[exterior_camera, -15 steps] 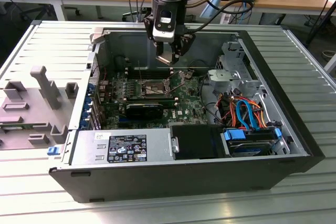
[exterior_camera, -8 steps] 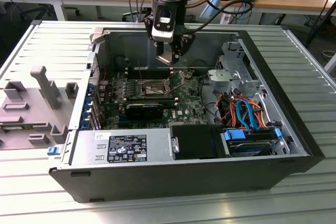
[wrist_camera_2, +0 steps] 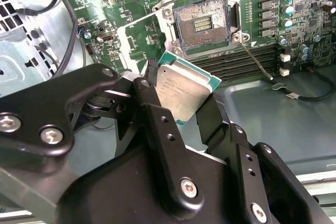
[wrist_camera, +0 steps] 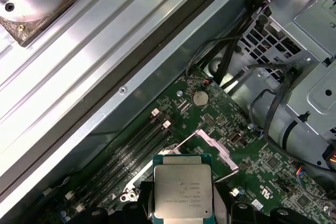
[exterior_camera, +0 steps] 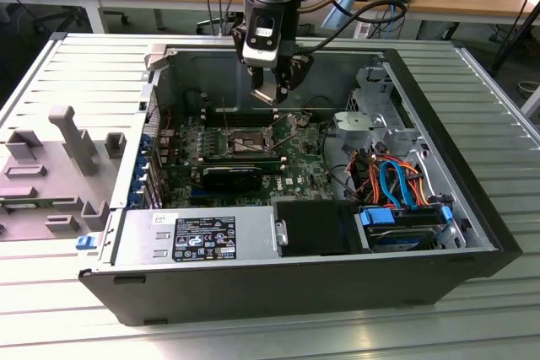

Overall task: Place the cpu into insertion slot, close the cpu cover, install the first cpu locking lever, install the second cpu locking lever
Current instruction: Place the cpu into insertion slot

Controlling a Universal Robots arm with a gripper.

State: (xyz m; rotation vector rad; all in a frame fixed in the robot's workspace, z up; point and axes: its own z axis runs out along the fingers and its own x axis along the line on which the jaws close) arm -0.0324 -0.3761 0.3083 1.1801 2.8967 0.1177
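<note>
Second wrist view showed the gripper (wrist_camera_2: 179, 98) with its jaws clamped on the chip (wrist_camera_2: 188, 88). The chip was tilted and held in the air over the green board (wrist_camera_2: 105, 3), near the bare socket (wrist_camera_2: 202, 24) but apart from it. The metal cover (wrist_camera_2: 144, 19) stood swung up at one side of the socket, and a thin lever (wrist_camera_2: 255, 59) angled away from the other side. In the exterior view the gripper (exterior_camera: 274, 82) hung inside the open computer case (exterior_camera: 278, 288), above the socket (exterior_camera: 242, 142).
</note>
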